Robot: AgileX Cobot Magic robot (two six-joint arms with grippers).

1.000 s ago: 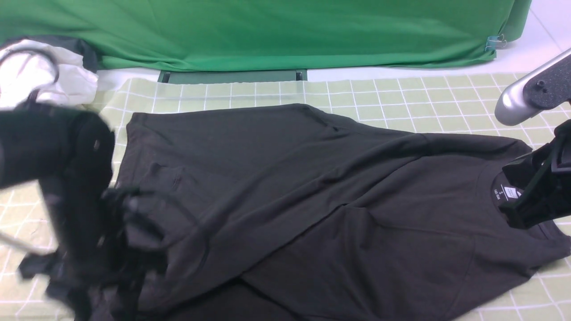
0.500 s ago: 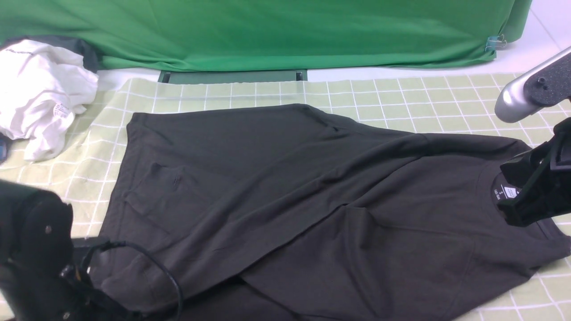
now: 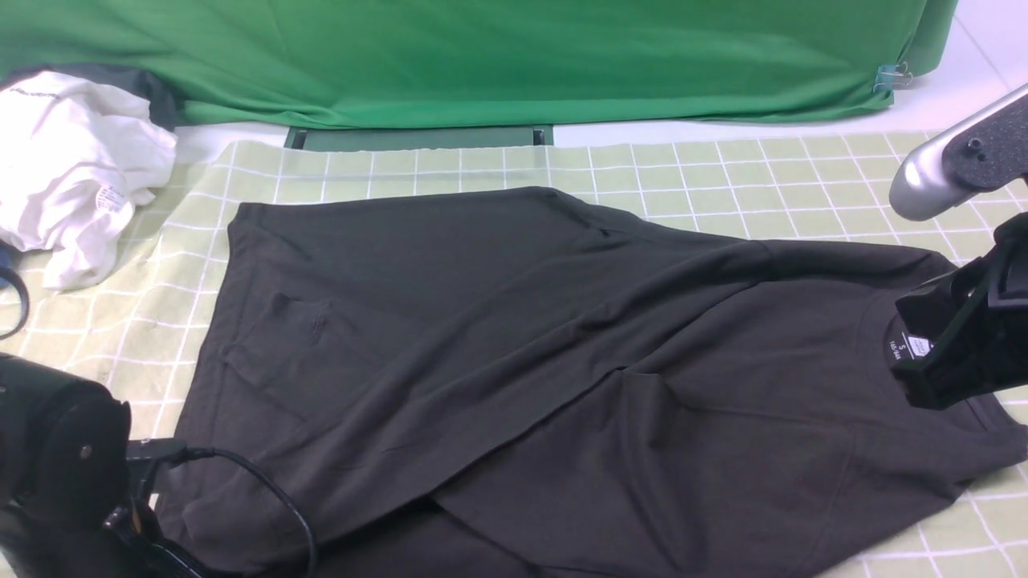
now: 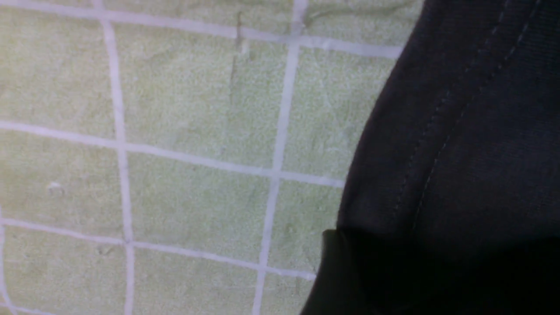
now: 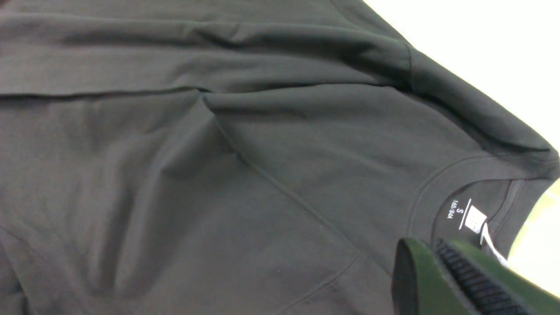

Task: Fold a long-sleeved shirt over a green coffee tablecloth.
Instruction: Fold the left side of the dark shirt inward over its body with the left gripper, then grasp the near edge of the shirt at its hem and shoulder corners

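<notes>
Left arm (image 3: 60, 466) is down at the long-sleeved shirt's near left edge, fingers open. Right gripper (image 3: 915, 373) hovers at the collar (image 5: 426, 190), fingers clenched.

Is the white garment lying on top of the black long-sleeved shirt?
No, the white garment sits crumpled at the tablecloth's far left corner, apart from the black shirt.
</notes>
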